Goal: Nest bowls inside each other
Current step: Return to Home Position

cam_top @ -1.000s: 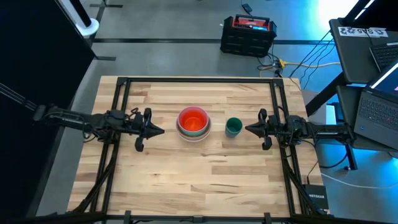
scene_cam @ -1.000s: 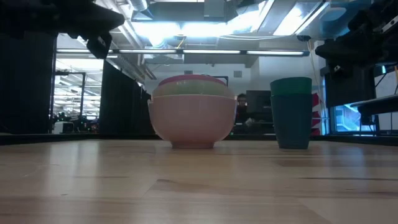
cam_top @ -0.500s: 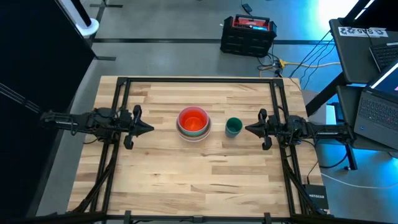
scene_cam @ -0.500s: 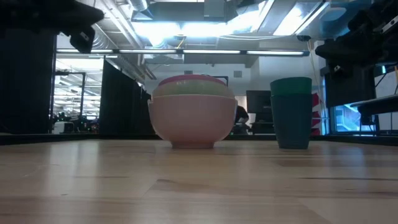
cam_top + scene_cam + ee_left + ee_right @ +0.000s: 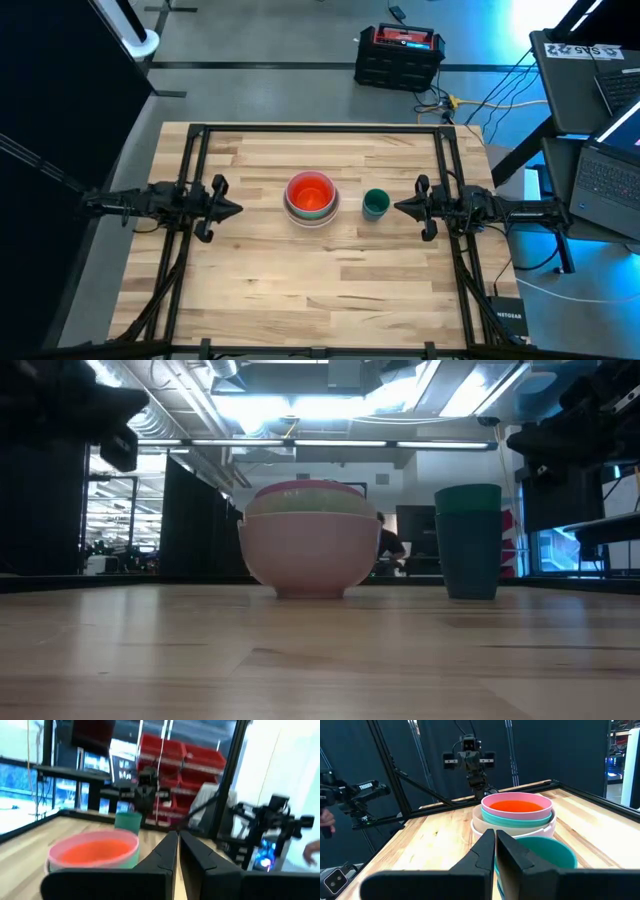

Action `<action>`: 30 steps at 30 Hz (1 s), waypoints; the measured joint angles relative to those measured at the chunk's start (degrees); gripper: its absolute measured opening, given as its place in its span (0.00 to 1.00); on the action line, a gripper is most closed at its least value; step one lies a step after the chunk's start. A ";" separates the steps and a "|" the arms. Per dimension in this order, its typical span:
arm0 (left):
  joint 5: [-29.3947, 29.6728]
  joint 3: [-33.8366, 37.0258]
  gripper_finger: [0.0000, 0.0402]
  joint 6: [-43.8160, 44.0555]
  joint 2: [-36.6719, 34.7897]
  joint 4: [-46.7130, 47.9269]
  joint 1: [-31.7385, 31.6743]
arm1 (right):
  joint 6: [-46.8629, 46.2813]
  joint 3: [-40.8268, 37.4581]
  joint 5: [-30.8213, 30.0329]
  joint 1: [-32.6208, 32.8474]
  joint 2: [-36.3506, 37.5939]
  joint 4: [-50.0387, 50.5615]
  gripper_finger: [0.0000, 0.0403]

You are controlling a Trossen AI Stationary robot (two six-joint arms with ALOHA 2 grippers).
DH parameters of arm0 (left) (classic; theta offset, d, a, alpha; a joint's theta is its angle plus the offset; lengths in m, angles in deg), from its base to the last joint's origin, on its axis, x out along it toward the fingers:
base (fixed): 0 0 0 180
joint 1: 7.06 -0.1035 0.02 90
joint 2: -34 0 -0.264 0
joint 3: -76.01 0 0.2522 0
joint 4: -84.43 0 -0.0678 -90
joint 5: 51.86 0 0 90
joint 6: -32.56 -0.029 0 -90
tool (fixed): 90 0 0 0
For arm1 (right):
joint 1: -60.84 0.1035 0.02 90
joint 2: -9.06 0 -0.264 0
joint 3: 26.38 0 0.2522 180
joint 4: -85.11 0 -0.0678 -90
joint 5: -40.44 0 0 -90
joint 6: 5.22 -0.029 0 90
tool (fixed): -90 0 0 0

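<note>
The bowls (image 5: 311, 198) stand nested in one stack at the table's middle: the red-orange one (image 5: 516, 806) innermost, then pink, green and pale outer bowls (image 5: 310, 550). The outermost bowl's foot rests on the wood. My left gripper (image 5: 238, 209) is shut, level, at the table's left, pointing at the stack from a short way off. My right gripper (image 5: 398, 208) is shut, level, at the table's right, its tips just short of a teal cup (image 5: 375, 203).
The teal cup (image 5: 468, 540) stands upright right of the stack, between it and my right gripper. Black frame rails (image 5: 190, 180) run along the table's left, right and far sides. Bare wood spreads across the near half (image 5: 320, 290).
My left gripper has drawn back from the bowl stack toward the table's left edge and sunk a little, staying shut. The stack and the cup have not moved.
</note>
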 joint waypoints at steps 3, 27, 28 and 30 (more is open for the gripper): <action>0.00 0.02 0.00 -0.63 -0.05 5.73 -0.02 | 0.00 0.00 0.00 0.00 0.00 0.00 0.00; 0.05 0.02 0.00 -5.31 0.34 6.71 -2.25 | 0.03 0.00 0.02 0.00 0.00 0.03 0.00; 0.07 0.02 0.00 -5.25 0.34 6.72 -2.25 | 0.02 0.00 0.02 0.00 0.00 0.04 0.00; 0.07 0.02 0.00 -5.20 0.34 6.70 -2.25 | 0.02 0.00 0.02 0.00 0.00 0.02 0.00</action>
